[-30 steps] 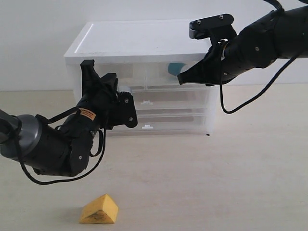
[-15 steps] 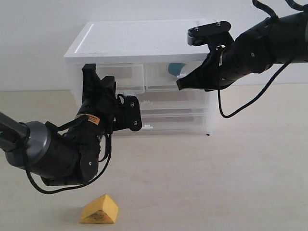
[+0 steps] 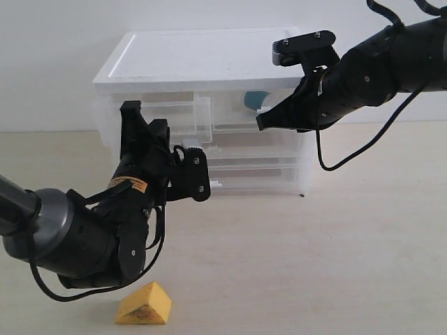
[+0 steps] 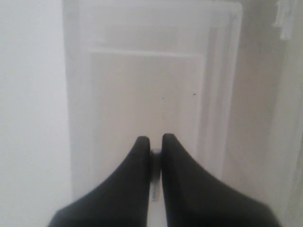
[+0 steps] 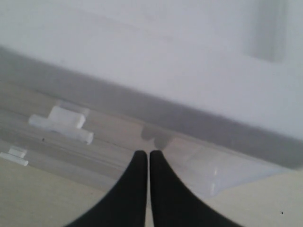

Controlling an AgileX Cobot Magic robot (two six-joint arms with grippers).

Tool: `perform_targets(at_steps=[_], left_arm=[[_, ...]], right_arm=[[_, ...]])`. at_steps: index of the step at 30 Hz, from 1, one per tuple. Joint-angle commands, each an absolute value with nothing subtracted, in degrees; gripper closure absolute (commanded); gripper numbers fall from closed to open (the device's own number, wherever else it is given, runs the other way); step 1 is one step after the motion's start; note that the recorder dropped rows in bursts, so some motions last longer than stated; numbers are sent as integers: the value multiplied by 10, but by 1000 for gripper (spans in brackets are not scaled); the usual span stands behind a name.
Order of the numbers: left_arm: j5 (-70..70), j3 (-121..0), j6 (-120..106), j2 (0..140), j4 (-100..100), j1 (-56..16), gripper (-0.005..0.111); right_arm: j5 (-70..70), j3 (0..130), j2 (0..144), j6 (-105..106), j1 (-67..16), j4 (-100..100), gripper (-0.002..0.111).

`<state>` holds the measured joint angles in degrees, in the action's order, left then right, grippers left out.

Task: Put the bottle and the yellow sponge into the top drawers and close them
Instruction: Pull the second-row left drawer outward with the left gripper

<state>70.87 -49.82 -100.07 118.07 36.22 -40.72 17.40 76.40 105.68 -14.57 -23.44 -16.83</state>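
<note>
Pinches the handle tab [image 4: 155, 152] of the left top drawer [image 3: 178, 112] in the left gripper [image 4: 155, 138], that drawer jutting from the cabinet [image 3: 195, 59] at the far edge of the tabletop [image 3: 335, 265]. Holds the right gripper [image 5: 147, 153] pressed together and empty before the right top drawer [image 3: 230, 106], bottle [image 3: 255, 99] inside it. Shows the yellow sponge [image 3: 144, 304] near the front edge, left of centre.

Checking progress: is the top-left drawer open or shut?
Partly open: the top-left drawer juts out of the cabinet, left gripper pinching its handle.
</note>
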Motion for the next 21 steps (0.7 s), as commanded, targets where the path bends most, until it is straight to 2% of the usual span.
perform_targets(at_steps=[1, 21], left_arm=[[700, -477, -998, 1161, 377, -413, 103], [700, -429, -987, 1128, 420, -453, 103]], right_arm=[[123, 767, 1059, -144, -232, -178, 108], [135, 767, 1059, -144, -233, -174, 108]])
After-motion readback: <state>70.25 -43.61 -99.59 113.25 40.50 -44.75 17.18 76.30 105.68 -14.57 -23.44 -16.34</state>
